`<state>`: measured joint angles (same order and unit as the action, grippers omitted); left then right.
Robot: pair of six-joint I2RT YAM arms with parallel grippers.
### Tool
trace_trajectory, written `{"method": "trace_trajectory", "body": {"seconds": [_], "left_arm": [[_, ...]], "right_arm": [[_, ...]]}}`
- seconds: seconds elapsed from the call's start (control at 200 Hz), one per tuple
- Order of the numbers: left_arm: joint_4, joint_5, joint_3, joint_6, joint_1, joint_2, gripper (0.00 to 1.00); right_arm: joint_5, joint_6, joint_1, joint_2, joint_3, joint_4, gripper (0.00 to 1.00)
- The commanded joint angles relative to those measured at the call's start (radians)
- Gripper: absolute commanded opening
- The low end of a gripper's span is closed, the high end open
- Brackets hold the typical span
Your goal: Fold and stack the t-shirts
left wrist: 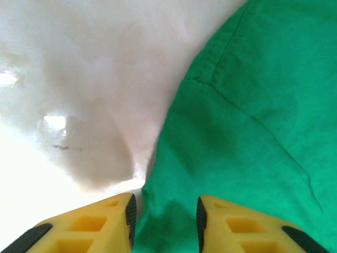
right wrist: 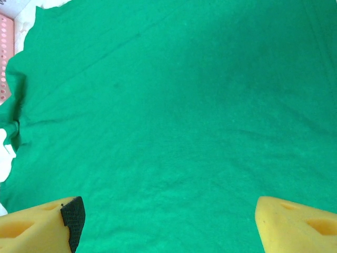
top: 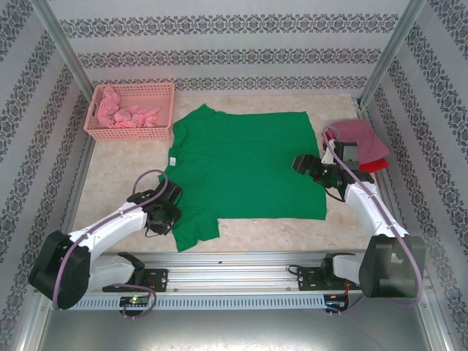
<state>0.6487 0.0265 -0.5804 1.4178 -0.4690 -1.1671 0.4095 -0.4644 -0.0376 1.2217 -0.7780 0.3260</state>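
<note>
The green t-shirt (top: 245, 164) lies spread flat across the middle of the table (top: 117, 175), collar toward the left edge and hem toward the right. The left gripper (left wrist: 164, 219) sits low at the shirt's near-left sleeve, its yellow fingers (left wrist: 87, 229) partly spread with the cloth's edge lying in the gap between them (not pressed on it, as far as the wrist view shows). The right gripper (right wrist: 167, 211) hangs over the shirt's right side, jaws spread wide above plain green cloth and holding nothing. In the far left corner a pink basket (top: 170, 110) holds crumpled light pink shirts (top: 124, 113). At the right edge a mauve-pink shirt (top: 362, 139) lies folded on a red one (top: 374, 165).
</note>
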Motion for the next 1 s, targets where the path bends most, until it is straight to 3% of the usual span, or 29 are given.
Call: {"method": "trace_trajectory", "body": {"seconds": [0.0, 0.225, 0.55, 0.694, 0.859, 0.994], "left_arm": [[0.051, 0.019, 0.002, -0.025, 0.009, 0.03, 0.39], [-0.097, 0.091, 0.039, 0.002, 0.009, -0.03, 0.4], [-0.022, 0.056, 0.04, -0.005, 0.009, -0.024, 0.45], [-0.091, 0.075, 0.088, 0.018, 0.008, -0.021, 0.45], [-0.225, 0.119, 0.113, 0.033, 0.007, -0.077, 0.4], [-0.274, 0.135, 0.113, 0.033, 0.009, -0.109, 0.22]], "right_arm": [[-0.007, -0.001, -0.006, -0.015, 0.016, 0.001, 0.84], [0.003, 0.001, -0.007, -0.013, 0.013, 0.0, 0.84], [-0.003, 0.005, -0.011, -0.027, 0.028, 0.007, 0.84], [0.0, 0.002, -0.012, -0.023, 0.024, 0.0, 0.84], [-0.002, -0.001, -0.013, -0.024, 0.018, 0.005, 0.84], [-0.007, -0.002, -0.013, -0.034, 0.029, 0.019, 0.84]]}}
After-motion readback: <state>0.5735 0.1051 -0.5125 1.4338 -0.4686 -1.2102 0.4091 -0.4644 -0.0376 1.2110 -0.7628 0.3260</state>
